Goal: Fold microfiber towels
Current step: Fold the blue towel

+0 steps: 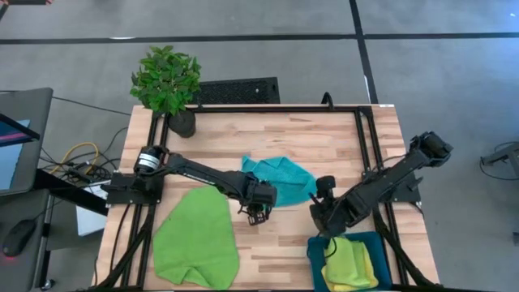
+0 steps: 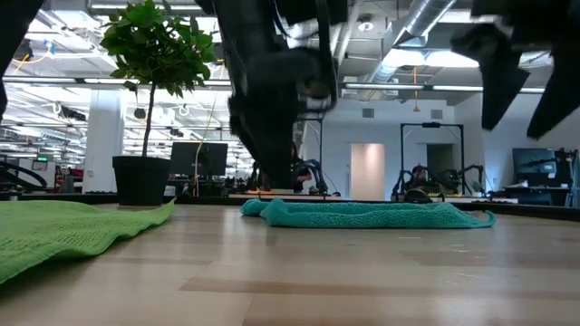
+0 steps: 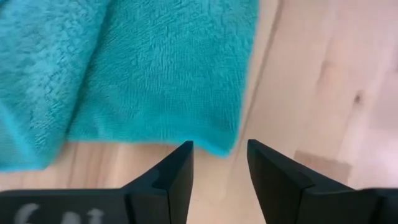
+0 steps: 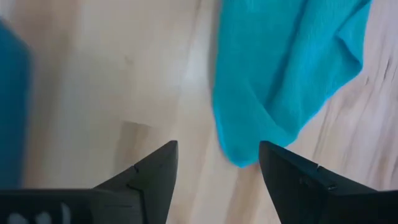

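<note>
Turquoise towel lies bunched mid-desk, long axis across the desk, between both empty pincers: left pincer parted just off its near edge, right pincer wide open beside its right end.

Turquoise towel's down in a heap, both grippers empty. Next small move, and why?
Probably lower the open left gripper onto the turquoise towel corner just ahead of its fingers and pinch. The towel lies rumpled, not squarely folded, and the open right gripper hovers by its other edge.
</note>
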